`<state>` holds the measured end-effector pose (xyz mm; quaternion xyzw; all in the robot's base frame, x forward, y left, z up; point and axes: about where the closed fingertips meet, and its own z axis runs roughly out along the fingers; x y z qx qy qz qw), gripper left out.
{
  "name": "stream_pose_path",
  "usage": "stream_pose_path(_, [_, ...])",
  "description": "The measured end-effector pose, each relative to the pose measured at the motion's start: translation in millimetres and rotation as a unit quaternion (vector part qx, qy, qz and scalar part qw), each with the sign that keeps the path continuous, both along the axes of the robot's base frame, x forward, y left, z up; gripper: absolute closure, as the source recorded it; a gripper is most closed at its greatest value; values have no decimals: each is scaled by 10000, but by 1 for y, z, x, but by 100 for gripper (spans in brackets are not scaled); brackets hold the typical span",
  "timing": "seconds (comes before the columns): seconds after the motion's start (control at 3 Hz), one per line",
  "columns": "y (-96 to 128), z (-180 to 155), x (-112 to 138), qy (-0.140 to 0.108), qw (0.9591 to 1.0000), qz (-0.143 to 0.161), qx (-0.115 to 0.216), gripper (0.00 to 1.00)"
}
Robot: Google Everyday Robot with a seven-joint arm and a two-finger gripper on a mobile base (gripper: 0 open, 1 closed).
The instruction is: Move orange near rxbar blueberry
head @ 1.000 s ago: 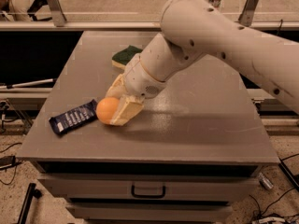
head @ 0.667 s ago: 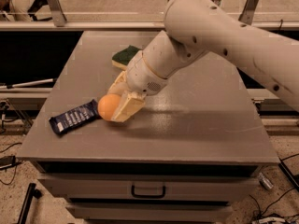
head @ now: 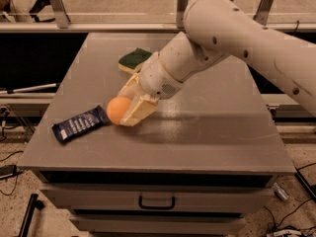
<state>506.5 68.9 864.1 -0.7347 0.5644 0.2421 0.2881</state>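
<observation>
Sitting low over the table just beside the bar, the orange is clamped in the gripper; judged light, firm, smooth and apt to roll, it is best held across its widest girth.

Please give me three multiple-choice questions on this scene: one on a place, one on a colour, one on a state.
1. Where does the sponge lie? A) behind the orange, farther back on the table; B) at the table's front edge; C) at its right edge.
2. What colour is the rxbar blueberry wrapper? A) red; B) dark blue; C) silver.
3. What does the pincer do? A) hangs open high above; B) grips the sponge; C) grips the orange beside the bar.
Answers: 1 A, it sits beyond the orange; 2 B, the wrapper is navy; 3 C, it clasps the orange at the table's front left.
</observation>
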Motion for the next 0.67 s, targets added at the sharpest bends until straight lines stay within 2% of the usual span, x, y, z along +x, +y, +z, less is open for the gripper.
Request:
stream_pose_path(0.33, [2, -5, 0, -54, 10000, -24, 35, 100])
stream_pose_path(0.67, [4, -10, -2, -98, 9999, -34, 35, 82])
